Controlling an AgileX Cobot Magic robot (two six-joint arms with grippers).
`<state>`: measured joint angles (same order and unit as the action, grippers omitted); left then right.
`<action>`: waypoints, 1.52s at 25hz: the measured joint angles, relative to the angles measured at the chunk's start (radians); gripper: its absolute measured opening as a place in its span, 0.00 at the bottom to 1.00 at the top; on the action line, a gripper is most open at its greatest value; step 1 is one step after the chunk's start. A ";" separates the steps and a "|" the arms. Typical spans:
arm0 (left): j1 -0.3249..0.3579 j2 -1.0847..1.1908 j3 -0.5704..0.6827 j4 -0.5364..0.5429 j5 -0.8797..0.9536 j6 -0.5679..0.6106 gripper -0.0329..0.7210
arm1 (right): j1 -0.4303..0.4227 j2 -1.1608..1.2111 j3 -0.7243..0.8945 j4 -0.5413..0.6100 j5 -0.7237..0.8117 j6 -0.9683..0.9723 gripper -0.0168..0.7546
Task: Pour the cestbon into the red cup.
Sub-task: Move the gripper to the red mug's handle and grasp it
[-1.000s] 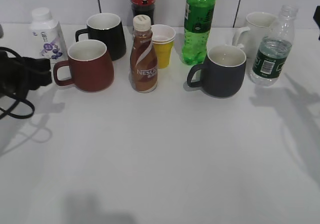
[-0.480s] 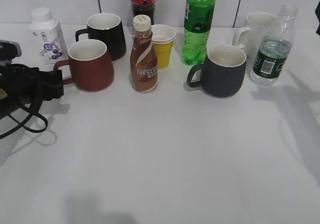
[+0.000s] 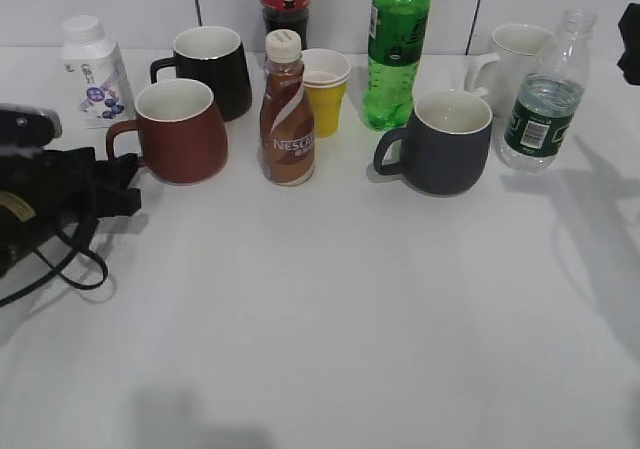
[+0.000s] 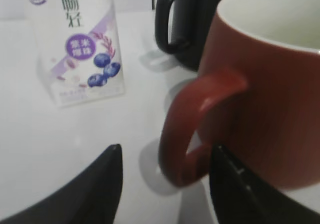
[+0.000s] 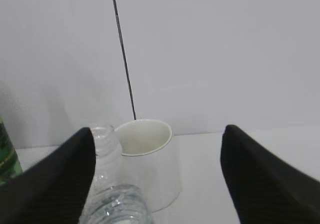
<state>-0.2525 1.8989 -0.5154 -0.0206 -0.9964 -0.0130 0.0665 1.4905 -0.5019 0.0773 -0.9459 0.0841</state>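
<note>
Exterior view: the red cup (image 3: 181, 130) stands upright at the left of the table (image 3: 330, 299), its handle pointing left. The left hand (image 3: 125, 181) sits low just beside that handle, fingers spread. The black mug (image 3: 212, 68) is behind the cup, a white carton (image 3: 93, 70) to its left, a brown bottle (image 3: 287, 111) to its right. The cestbon (image 3: 545, 94) stands upright at the far right, beside the navy mug (image 3: 447, 141) and in front of a white mug (image 3: 512, 57). Only a dark edge of the right hand (image 3: 630, 44) shows at the frame's right side.

Left wrist view: the hand's two fingers (image 4: 95, 189) are spread, and the cup's handle (image 4: 192, 126) lies between them, close to the right finger; whether they touch, I cannot tell.

Right wrist view: the right hand (image 5: 157, 176) is spread wide and points level toward the cestbon from a short way off, holding nothing. The white mug stands behind.
</note>
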 joint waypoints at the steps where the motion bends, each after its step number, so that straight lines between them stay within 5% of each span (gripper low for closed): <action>1: 0.000 0.023 0.000 0.003 -0.041 0.000 0.60 | 0.000 0.005 0.000 -0.001 -0.002 0.001 0.78; 8: 0.000 0.061 -0.001 0.027 -0.203 0.000 0.60 | 0.000 0.013 0.000 -0.001 -0.004 0.004 0.78; 38: 0.000 0.140 -0.072 0.000 -0.217 0.000 0.46 | 0.000 0.013 0.000 -0.019 -0.006 0.006 0.78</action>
<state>-0.2525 2.0385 -0.5874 -0.0209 -1.2138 -0.0130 0.0665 1.5034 -0.5019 0.0587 -0.9521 0.0904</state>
